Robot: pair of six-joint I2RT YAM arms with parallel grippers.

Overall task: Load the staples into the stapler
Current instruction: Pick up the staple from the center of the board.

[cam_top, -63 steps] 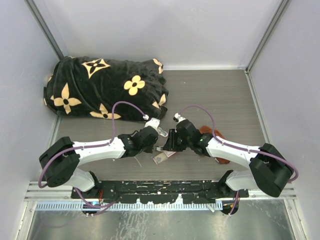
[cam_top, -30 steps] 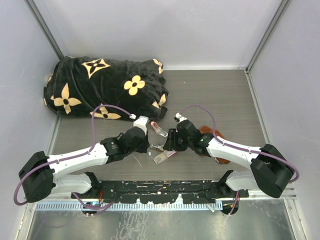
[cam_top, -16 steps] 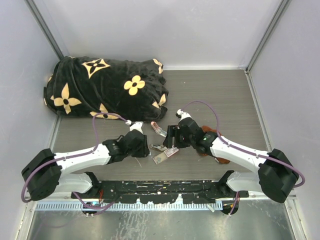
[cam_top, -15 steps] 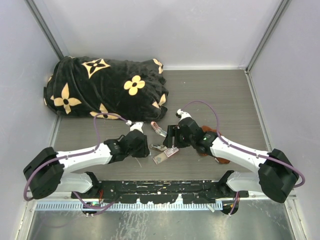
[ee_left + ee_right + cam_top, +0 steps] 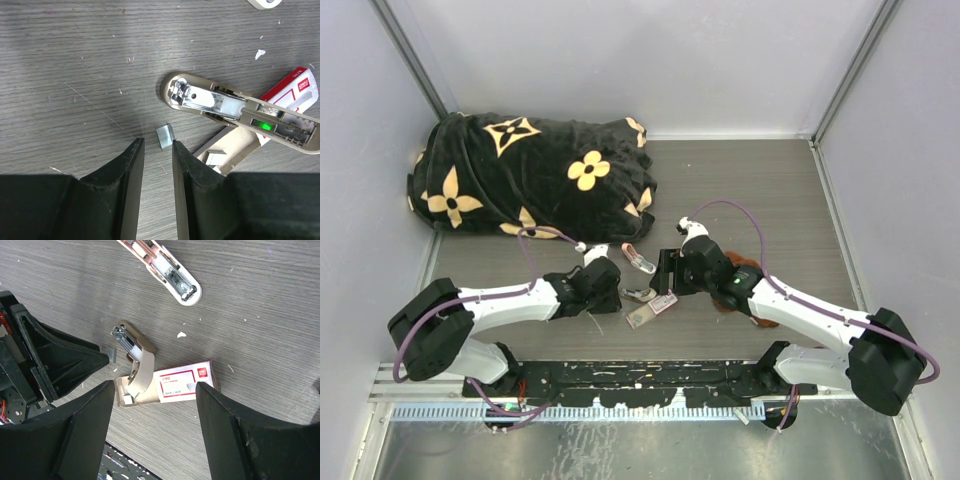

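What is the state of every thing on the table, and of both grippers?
stapler: open, metal channel exposed.
pink and white piece: lying apart from it.
staples: small strip loose on table, not loaded.
staple box: tray pulled partly out.
blanket: bunched up.
left gripper: open, empty.
right gripper: open, empty.

Stapler (image 5: 166, 270): pink-white, metal inner part facing up, flat on tabletop. Staples (image 5: 165, 137): small silvery block, loose, nearer; red-labelled white box (image 5: 184, 382) near-right of block.

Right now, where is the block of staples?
Left wrist view: the staples lie on the table, just ahead of the left gripper, beside the open stapler.
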